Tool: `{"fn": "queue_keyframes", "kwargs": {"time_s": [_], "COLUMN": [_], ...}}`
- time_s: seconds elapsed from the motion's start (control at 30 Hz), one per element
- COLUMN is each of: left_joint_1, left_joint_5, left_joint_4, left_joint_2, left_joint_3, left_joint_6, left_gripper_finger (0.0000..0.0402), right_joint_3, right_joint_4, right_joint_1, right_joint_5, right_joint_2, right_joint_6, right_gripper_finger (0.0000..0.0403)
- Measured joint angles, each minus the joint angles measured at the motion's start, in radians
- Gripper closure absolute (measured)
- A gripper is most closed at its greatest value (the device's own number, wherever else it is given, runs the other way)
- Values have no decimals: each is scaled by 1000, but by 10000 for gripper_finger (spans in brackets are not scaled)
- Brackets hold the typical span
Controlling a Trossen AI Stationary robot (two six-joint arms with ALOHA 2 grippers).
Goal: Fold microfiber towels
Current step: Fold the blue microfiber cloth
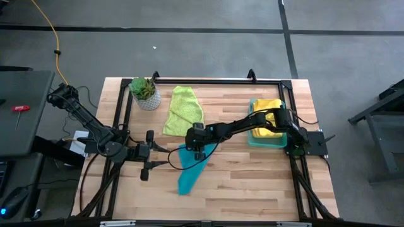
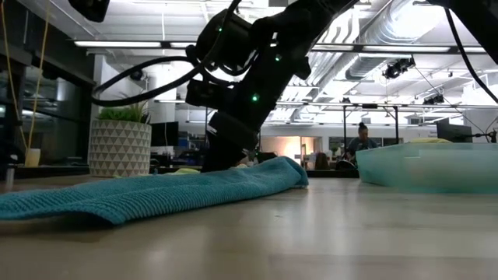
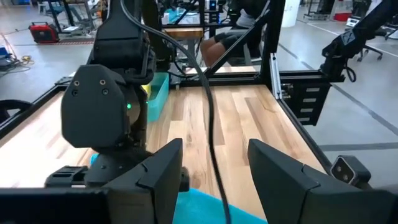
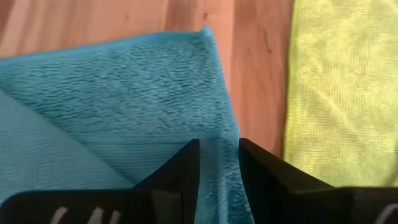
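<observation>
While the teal towel (image 1: pixel 191 169) lies mid-surface, its long axis slanting toward the near edge, the right pincer (image 1: pixel 198 150) pinches its far end; the left pincer (image 1: pixel 150 154) waits released beside it.

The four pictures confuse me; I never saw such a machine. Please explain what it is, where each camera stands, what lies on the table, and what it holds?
It is a robot with two dark arms at a wooden table. One camera looks down from above, one sits at table height, and one rides on each wrist. On the table lie a teal towel, a lime green towel, a potted plant and a green tray with yellow towels. The right gripper is down on the teal towel, its fingers straddling a fold; a firm grip is not clear. The left gripper waits open, holding nothing.
</observation>
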Motion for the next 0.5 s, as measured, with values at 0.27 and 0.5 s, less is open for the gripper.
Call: {"fn": "queue_keyframes", "kwargs": {"time_s": [0.27,0.5], "left_joint_1": [0,0], "left_joint_5": [-22,-23], "left_joint_4": [0,0], "left_joint_2": [0,0], "left_joint_3": [0,0], "left_joint_6": [0,0], "left_gripper_finger": [229,229], "right_joint_3": [0,-1], "right_joint_4": [0,0], "right_joint_1": [0,-1], "right_joint_5": [-30,-45], "right_joint_2": [0,0], "right_joint_6": [37,31], "right_gripper_finger": [322,327]}}
